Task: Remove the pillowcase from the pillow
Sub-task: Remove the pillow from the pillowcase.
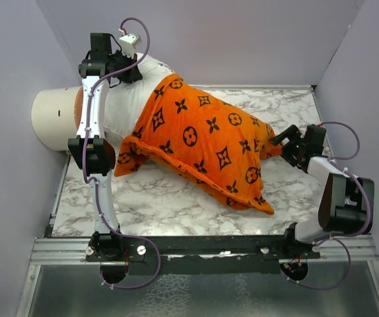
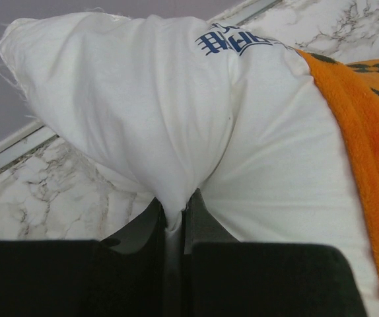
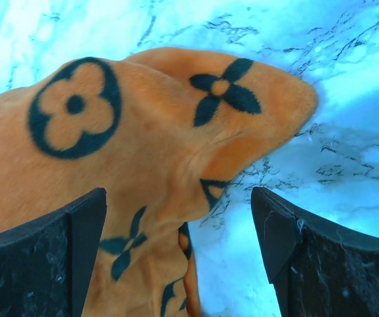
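The orange pillowcase (image 1: 209, 142) with black flower motifs covers the right part of the white pillow (image 1: 125, 102), whose left end sticks out bare. My left gripper (image 1: 131, 71) is shut on a pinch of the pillow's white fabric (image 2: 176, 165) at that bare end, and the pillowcase edge (image 2: 368, 132) shows at the right of the left wrist view. My right gripper (image 1: 280, 140) is open at the pillowcase's right corner. In the right wrist view the orange corner (image 3: 176, 132) lies between and ahead of the spread fingers (image 3: 51, 257), not gripped.
A cream cylinder (image 1: 54, 119) with an orange face lies at the left, beside the pillow. The marble table top (image 1: 170, 205) is bordered by purple walls at the back and sides and a metal rail (image 1: 203, 247) at the near edge.
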{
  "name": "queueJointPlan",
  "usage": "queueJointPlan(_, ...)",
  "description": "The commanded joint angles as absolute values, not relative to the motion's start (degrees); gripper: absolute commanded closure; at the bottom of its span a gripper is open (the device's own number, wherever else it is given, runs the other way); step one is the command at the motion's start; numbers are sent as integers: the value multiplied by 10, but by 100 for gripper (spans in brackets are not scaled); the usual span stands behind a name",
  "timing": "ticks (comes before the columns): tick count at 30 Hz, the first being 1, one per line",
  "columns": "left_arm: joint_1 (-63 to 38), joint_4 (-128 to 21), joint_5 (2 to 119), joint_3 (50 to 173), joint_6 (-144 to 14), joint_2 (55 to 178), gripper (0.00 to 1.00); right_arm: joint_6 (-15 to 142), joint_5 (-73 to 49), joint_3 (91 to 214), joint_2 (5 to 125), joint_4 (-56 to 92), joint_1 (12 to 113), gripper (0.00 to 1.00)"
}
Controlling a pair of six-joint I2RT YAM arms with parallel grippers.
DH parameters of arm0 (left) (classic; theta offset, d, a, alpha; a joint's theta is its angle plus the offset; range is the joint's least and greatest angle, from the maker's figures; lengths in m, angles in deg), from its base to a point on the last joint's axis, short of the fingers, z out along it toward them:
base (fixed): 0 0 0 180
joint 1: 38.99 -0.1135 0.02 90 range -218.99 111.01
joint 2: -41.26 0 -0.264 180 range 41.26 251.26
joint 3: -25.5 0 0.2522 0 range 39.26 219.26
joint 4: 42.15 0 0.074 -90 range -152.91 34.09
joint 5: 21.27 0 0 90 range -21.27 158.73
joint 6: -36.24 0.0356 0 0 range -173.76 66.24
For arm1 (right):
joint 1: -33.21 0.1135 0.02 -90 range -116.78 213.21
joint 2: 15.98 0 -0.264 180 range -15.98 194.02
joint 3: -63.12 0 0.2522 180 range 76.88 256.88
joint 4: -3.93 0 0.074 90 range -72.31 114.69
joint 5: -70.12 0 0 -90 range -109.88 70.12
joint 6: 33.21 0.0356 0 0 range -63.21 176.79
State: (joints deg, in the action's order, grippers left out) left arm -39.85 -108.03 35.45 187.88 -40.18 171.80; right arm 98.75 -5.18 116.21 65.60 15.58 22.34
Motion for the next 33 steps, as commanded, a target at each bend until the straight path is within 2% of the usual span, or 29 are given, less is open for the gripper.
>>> queueJointPlan(1,-389,-1079,404,1898,-364,1707,100,1013,-50,1221,714,141,220,10)
queueJointPlan(5,-389,-1078,425,1897,-347,1710,100,1011,-33,1257,763,131,220,9)
queueJointPlan(8,-388,-1074,436,1898,-340,1713,100,1013,-52,1272,791,137,224,2)
queueJointPlan(10,-387,-1073,441,1899,-335,1715,100,1001,-91,1289,807,160,233,0)
queueJointPlan(15,-385,-1070,451,1901,-332,1722,100,1009,-133,1313,848,207,256,0)
queueJointPlan(21,-379,-1073,457,1901,-322,1721,100,1033,-102,1332,890,191,319,7)
queueJointPlan(23,-378,-1075,458,1900,-318,1718,100,1064,-84,1328,889,182,323,14)
queueJointPlan(28,-378,-1080,462,1897,-310,1713,100,1112,-76,1316,860,150,321,39)
queueJointPlan(33,-378,-1078,470,1896,-302,1702,100,1129,-95,1310,810,147,286,76)
